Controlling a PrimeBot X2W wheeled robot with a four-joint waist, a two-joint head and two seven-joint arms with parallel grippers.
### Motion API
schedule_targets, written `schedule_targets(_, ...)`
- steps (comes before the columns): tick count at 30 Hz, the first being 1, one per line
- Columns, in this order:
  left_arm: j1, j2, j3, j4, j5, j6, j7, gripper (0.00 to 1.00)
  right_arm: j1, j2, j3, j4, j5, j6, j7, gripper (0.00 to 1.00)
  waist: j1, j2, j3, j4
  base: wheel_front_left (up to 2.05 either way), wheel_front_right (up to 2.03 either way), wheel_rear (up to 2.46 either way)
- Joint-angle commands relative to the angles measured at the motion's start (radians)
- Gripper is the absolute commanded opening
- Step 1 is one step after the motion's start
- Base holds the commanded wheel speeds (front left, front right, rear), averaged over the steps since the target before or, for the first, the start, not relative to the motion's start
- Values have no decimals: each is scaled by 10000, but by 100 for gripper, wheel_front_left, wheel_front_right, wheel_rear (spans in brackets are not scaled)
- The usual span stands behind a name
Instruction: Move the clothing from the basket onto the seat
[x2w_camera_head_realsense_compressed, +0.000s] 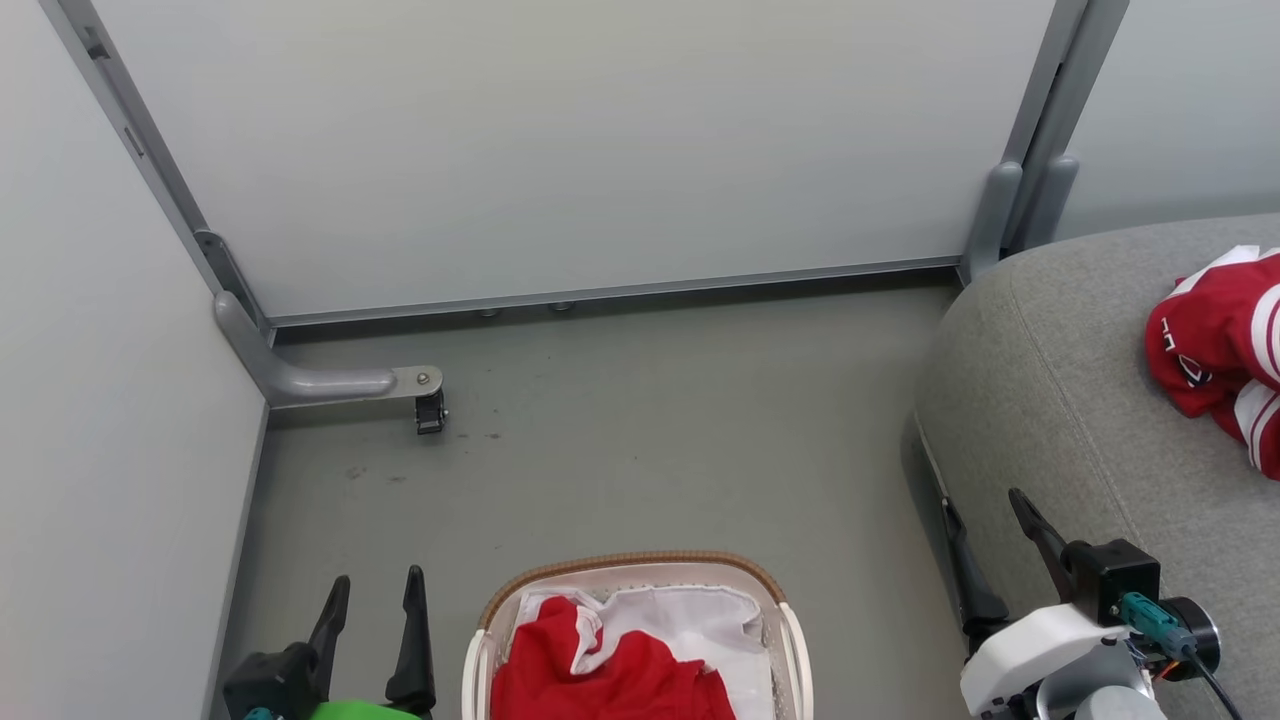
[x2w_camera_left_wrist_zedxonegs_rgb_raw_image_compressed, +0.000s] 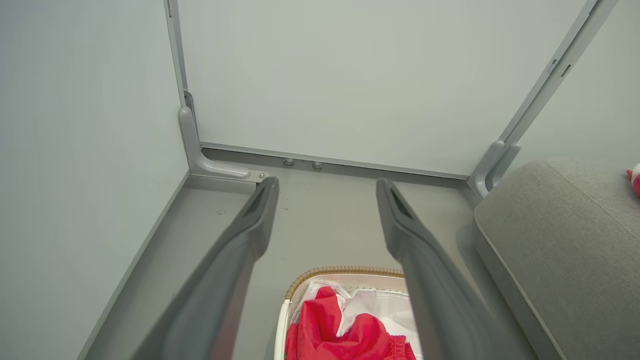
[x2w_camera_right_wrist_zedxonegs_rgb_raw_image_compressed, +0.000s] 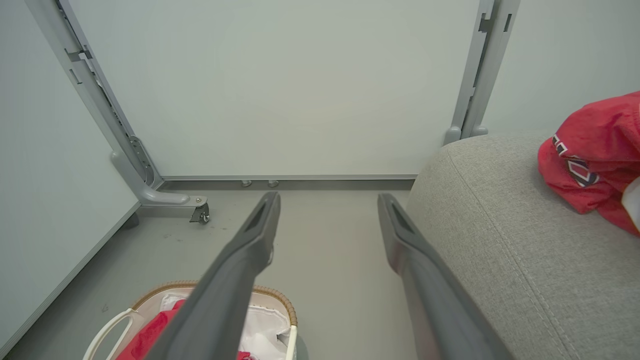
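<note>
Head view: clothing (x2w_camera_head_realsense_compressed: 600, 685) sits in the basket (x2w_camera_head_realsense_compressed: 630, 560), so the left gripper (x2w_camera_head_realsense_compressed: 378, 585) or right gripper (x2w_camera_head_realsense_compressed: 982, 500), both wide and empty, should probably dip in next.

The bottom edge cuts off the basket (x2w_camera_head_realsense_compressed: 632, 560); the right edge cuts off the clothing (x2w_camera_head_realsense_compressed: 1215, 340) on the seat (x2w_camera_head_realsense_compressed: 1060, 420).

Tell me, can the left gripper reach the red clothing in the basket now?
Probably yes. The left gripper is open beside the basket, and the clothing lies on top, with nothing over it.
</note>
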Motion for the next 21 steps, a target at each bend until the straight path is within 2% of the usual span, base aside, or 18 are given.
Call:
schedule_targets(1,133,-33,61,16,102,-58,-5,100,87,-36,1,-3,56,-14,-45,100,0,0,-4,10,0,0,0)
schedule_targets(21,116,-152,221,66,286,-249,-5,100,-29,-35,-76,-77,34,-14,-45,100,0,0,-16,-10,0,0,0)
